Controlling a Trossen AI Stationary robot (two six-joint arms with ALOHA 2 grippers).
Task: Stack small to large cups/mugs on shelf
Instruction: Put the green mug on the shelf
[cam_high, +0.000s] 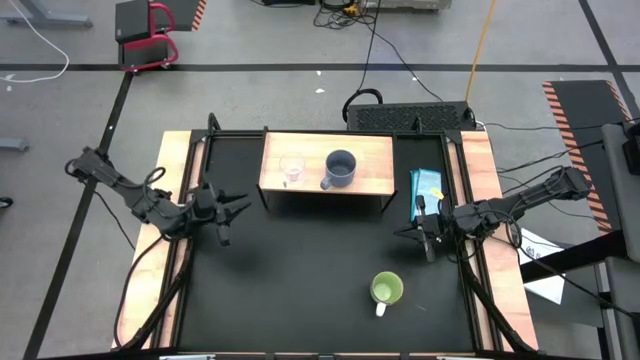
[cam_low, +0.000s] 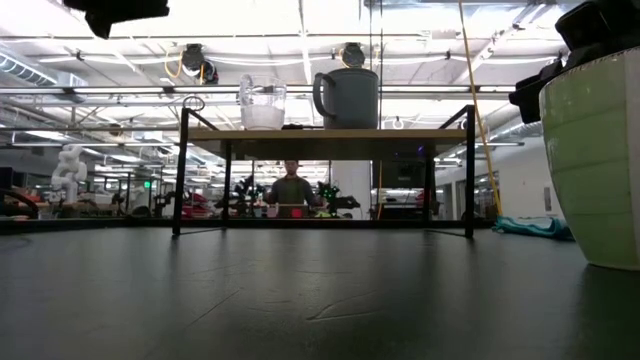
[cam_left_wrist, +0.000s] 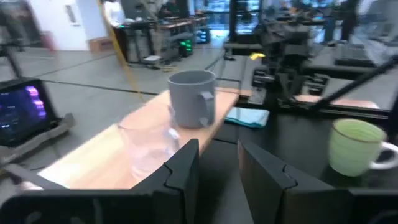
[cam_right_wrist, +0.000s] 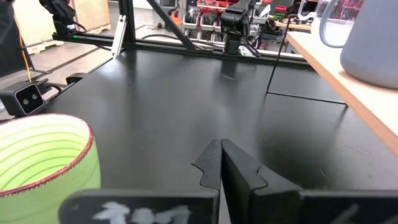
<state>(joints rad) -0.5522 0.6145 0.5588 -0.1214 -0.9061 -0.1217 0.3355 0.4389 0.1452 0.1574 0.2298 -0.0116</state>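
The shelf (cam_high: 372, 160) is a light-wood board on a black frame at the table's far middle. The small clear glass cup (cam_high: 291, 168) (cam_left_wrist: 148, 147) and the grey-blue handled mug (cam_high: 340, 168) (cam_left_wrist: 192, 98) stand on it side by side, the glass to the left. The lime-green mug with white handle (cam_high: 387, 290) (cam_right_wrist: 38, 163) stands upright on the black table, near right. My left gripper (cam_high: 230, 213) (cam_left_wrist: 217, 167) hovers open, left of the shelf's near edge. My right gripper (cam_high: 424, 237) (cam_right_wrist: 222, 163) is shut above the table, beyond the green mug.
A teal cloth (cam_high: 425, 190) lies on the table right of the shelf. Light-wood strips (cam_high: 160, 250) run along both table sides. Bare black tabletop (cam_high: 300, 270) spreads between the shelf and the near edge. A person (cam_low: 291, 190) shows in the room far behind the shelf.
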